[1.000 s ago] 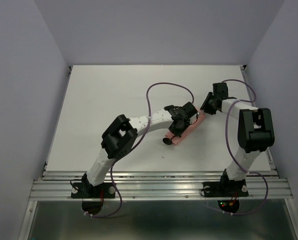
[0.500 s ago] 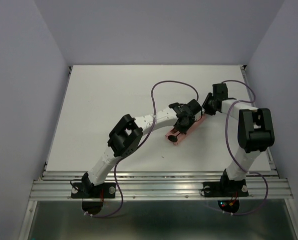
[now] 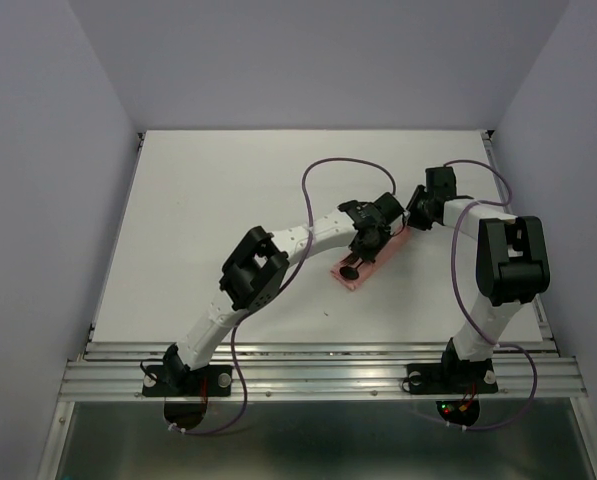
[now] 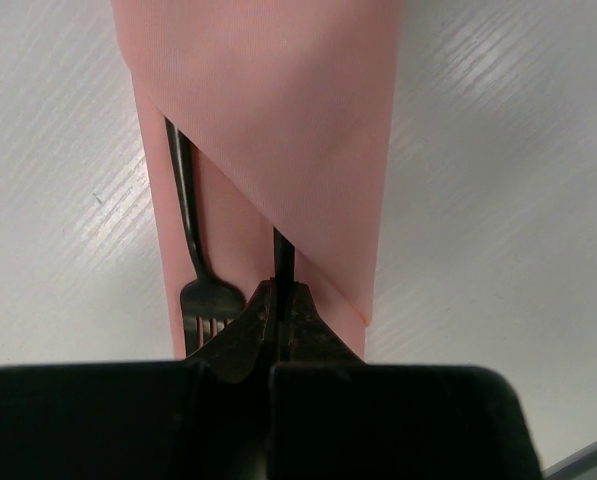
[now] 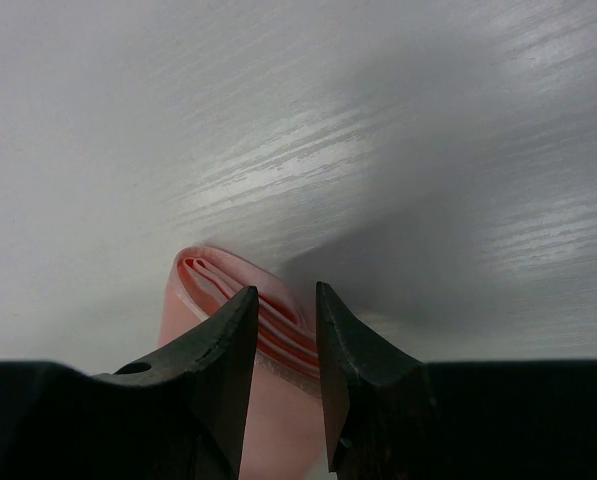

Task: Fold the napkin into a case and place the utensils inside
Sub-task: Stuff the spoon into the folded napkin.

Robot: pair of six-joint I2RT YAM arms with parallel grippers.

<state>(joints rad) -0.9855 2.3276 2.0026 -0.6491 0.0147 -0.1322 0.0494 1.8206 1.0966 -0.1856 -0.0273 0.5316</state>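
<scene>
The pink napkin is folded into a narrow case (image 3: pixel 361 270) lying slantwise on the table, right of centre. In the left wrist view the case (image 4: pixel 278 120) has a slanted flap. The black fork (image 4: pixel 190 250) lies tucked under the flap, tines toward the camera. My left gripper (image 4: pixel 278 292) is shut on the black spoon's handle (image 4: pixel 284 255), which runs under the flap. The spoon's bowl (image 3: pixel 349 271) shows over the case's near end. My right gripper (image 5: pixel 285 290) pinches the case's layered far end (image 5: pixel 213 272), lifting it slightly.
Purple cables (image 3: pixel 323 170) loop over the white table (image 3: pixel 208 220) behind both arms. Grey walls enclose the table on the left, back and right. A metal rail (image 3: pixel 318 365) runs along the near edge by the arm bases.
My left gripper has moved up and right along the case, carrying the spoon further under the flap. The spoon bowl has moved from beyond the near end onto it. The right arm is still.
</scene>
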